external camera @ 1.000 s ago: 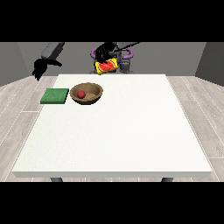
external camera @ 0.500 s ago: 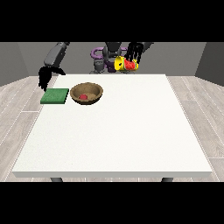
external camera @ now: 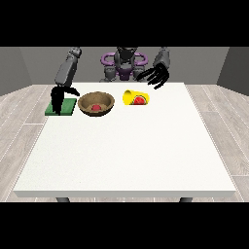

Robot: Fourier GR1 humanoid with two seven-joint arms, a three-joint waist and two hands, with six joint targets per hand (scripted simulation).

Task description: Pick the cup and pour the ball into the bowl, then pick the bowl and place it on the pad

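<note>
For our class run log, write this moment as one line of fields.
ball: in bowl | cup: on its side on table, unheld | bowl: beside pad, not on it | stage: pour done, bowl pick pending

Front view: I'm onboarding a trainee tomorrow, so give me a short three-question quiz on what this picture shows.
1. True or false: the red ball lies inside the wooden bowl.
2. How does the yellow cup lie? A) upright on the green pad B) on its side on the table, right of the bowl C) inside the bowl
3. Fill in: the hand at the view's left hangs over the green ____.

Key
1. True.
2. B; the hand at the view's right, fingers spread, is apart from it.
3. pad; the bowl sits beside the pad on the white table, not on it.
</note>
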